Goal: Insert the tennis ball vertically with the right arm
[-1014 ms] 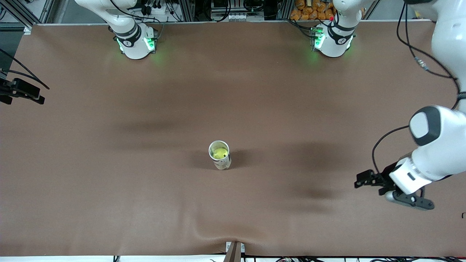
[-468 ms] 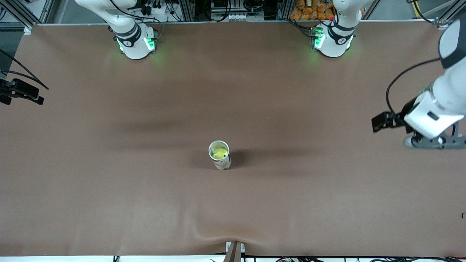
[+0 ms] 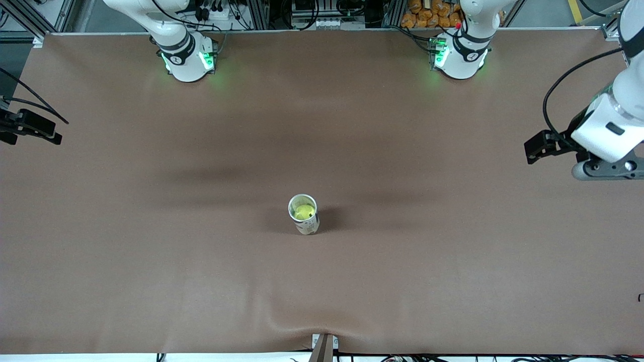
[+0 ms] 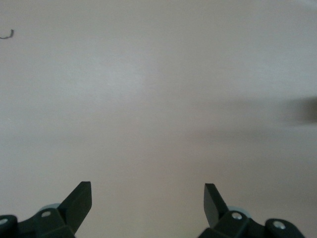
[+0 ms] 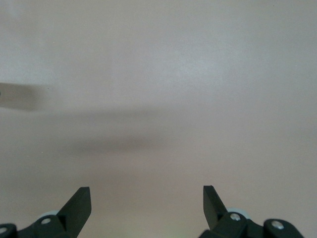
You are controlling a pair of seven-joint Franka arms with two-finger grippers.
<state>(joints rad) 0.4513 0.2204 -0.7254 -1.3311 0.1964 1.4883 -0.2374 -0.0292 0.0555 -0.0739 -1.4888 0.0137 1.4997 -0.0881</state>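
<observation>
Since the earlier frames the left arm [image 3: 611, 125] has swung from low over the worktop near the front camera up along the left arm's end, and its left claw [image 3: 541, 146] now hangs high over the worktop inside that end edge, about midway along it. Nothing else has shifted; the can and ball sit where they were.

In the left wrist view the left claw [image 4: 147, 201] has its two black fingers [image 4: 79, 201] spread wide with only bare brown surface between them, holding nothing.

At the right arm's end, only part of the right claw [image 3: 30, 128] shows at the frame's edge in the front view, over the worktop. The right wrist view shows the right claw [image 5: 147, 201] released as well, fingers [image 5: 79, 202] far apart and empty over plain worktop.

A tennis ball [image 3: 303, 211] lies inside an open-topped can [image 3: 305, 215] that stands upright near the middle of the worktop, well apart from both claws, a little nearer to the front edge than to the arm bases [image 3: 187, 60]
</observation>
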